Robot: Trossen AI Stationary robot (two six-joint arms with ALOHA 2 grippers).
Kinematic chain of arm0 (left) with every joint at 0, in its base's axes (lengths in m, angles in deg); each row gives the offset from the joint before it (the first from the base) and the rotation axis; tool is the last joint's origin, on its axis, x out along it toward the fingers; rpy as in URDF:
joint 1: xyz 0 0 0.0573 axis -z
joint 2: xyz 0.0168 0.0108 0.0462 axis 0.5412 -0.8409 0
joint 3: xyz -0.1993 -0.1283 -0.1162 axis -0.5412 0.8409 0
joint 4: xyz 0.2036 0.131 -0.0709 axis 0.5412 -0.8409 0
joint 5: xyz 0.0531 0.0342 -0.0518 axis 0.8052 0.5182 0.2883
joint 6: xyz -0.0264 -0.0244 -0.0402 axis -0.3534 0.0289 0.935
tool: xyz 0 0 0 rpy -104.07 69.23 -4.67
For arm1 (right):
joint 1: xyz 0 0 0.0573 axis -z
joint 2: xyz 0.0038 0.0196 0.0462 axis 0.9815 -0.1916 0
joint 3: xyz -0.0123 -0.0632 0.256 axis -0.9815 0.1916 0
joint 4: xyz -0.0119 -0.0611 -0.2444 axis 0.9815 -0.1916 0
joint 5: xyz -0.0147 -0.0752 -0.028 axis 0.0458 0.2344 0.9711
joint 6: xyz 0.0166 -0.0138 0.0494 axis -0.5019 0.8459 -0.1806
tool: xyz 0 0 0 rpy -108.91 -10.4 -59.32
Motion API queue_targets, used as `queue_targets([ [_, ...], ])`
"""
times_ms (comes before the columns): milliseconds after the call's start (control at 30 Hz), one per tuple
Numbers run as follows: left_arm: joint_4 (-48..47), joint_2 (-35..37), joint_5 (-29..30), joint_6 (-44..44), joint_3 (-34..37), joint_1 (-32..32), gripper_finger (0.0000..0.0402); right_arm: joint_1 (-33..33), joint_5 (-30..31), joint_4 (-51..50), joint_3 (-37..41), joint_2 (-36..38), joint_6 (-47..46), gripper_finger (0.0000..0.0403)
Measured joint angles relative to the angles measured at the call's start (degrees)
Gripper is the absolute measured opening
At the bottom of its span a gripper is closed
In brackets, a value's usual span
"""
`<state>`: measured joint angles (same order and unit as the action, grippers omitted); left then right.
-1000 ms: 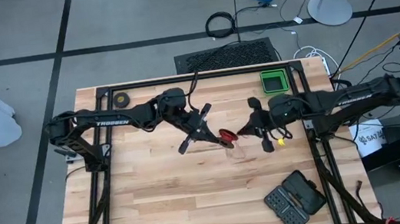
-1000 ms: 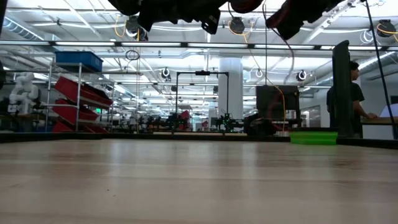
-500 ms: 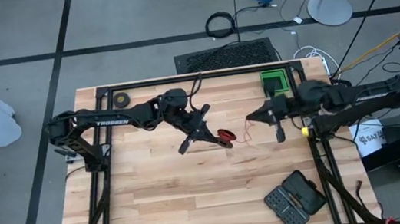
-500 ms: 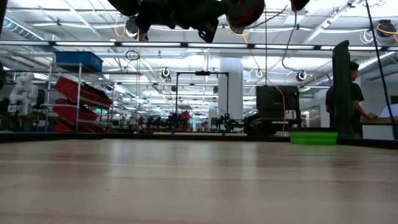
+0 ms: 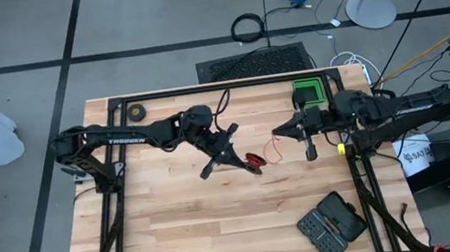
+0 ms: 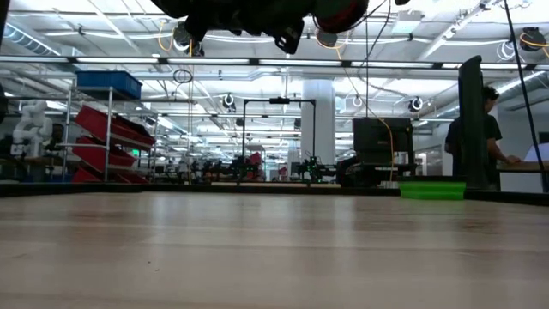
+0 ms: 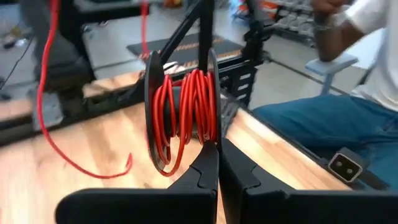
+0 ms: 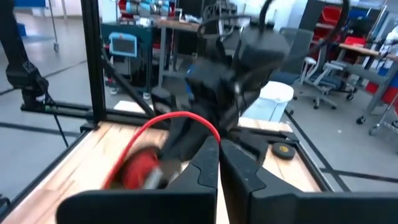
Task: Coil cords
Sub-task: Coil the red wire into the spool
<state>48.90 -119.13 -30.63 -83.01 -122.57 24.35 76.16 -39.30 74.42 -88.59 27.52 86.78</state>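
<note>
A pale wooden table framed in black stands on a grey floor, and from above the left gripper reaches toward the table's middle with the reel at its tip, while the right gripper sits a little to the right and toward the far edge, well clear of the reel. Between them the red cord runs in a slack loop, its line lying roughly left to right from reel to right jaws. In the low view only the left arm hangs high above the bare tabletop, nothing touching it. The left wrist view shows the reel held edge-on, the jaws closed on it, red turns wound around its core and a loose tail drooping beside it. The right wrist view shows its jaws closed on the cord, which arcs away toward the reel; the left arm is the nearer one to the spool.
</note>
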Motion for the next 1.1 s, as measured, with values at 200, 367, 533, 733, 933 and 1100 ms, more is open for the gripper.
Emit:
queue_targets([
  [200,9.39,-0.02,-4.99,1.33,0.02,1.43,0.0002,0.04,-0.10,-2.19,0.00,-1.08,0.14,0.0000],
  [367,15.07,0.57,-5.09,4.34,0.02,1.41,0.0002,0.04,-0.89,-5.44,0.00,-1.04,-0.09,0.0000],
  [533,21.02,1.19,-5.04,7.77,0.02,1.61,0.0002,0.03,-3.84,-9.94,0.00,-1.34,-0.24,0.0000],
  [733,25.15,1.27,-1.65,11.10,0.02,1.67,0.0002,-0.25,-10.27,-11.13,0.00,-2.42,-0.88,0.0000],
  [933,17.63,1.27,-1.72,9.76,0.02,0.19,0.0002,-2.22,-10.63,-8.99,0.00,-1.60,-0.91,0.0000],
  [1100,11.84,1.27,-2.18,7.70,0.02,-0.50,0.0002,-3.55,-10.52,-5.82,0.00,0.00,-0.87,0.0000],
])
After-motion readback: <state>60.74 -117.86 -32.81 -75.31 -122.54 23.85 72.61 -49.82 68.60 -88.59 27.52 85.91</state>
